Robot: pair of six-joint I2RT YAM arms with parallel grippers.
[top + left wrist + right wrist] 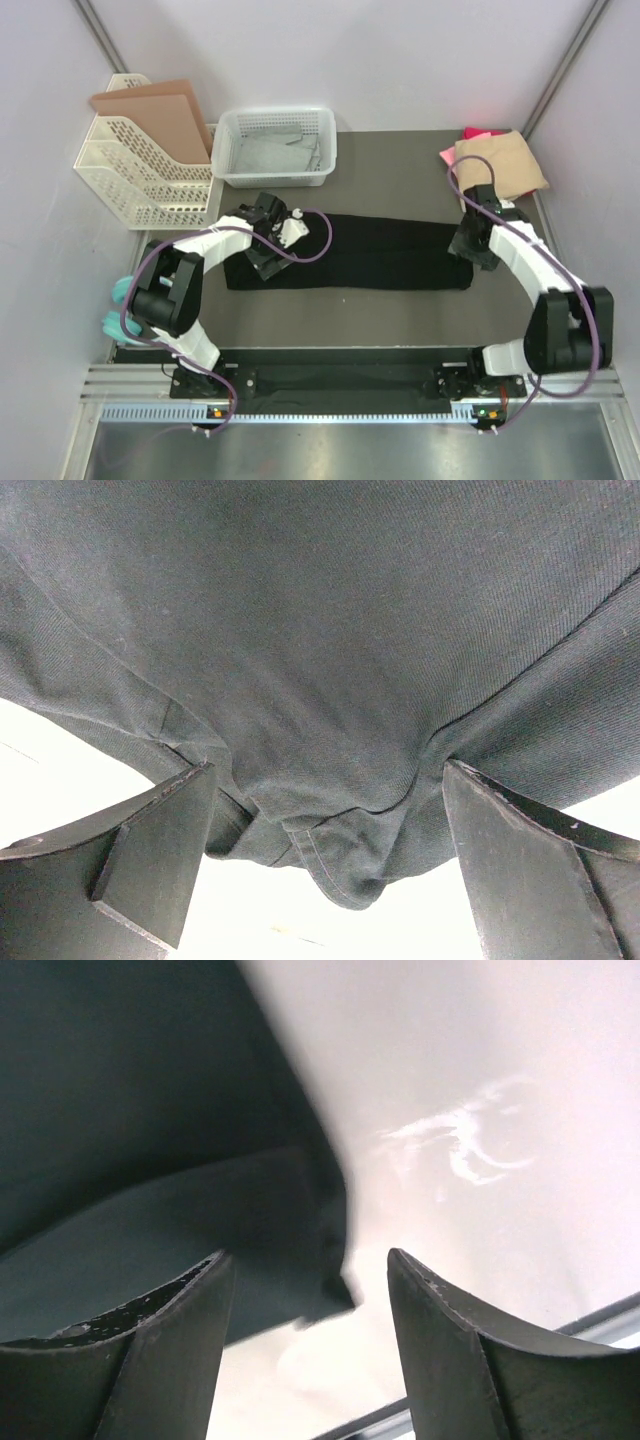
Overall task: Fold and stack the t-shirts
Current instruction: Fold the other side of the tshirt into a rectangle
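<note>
Garment position: the black t-shirt [380, 262] lies folded into a long band across the middle of the frame, on the table [390, 160]. The left gripper [327, 780] stands at the band's left end, jaws spread wide over bunched cloth (no pinch visible). The right gripper [308, 1255] stands at the right end, jaws apart, with a cloth corner between them. The tan t-shirt [505, 165] rests on the pink t-shirt [476, 133], upper right.

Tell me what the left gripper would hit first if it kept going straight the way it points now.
The black t-shirt. The left gripper points straight at its bunched hem, with an open finger on either side. The cloth looks very close, though depth is unclear.
</note>
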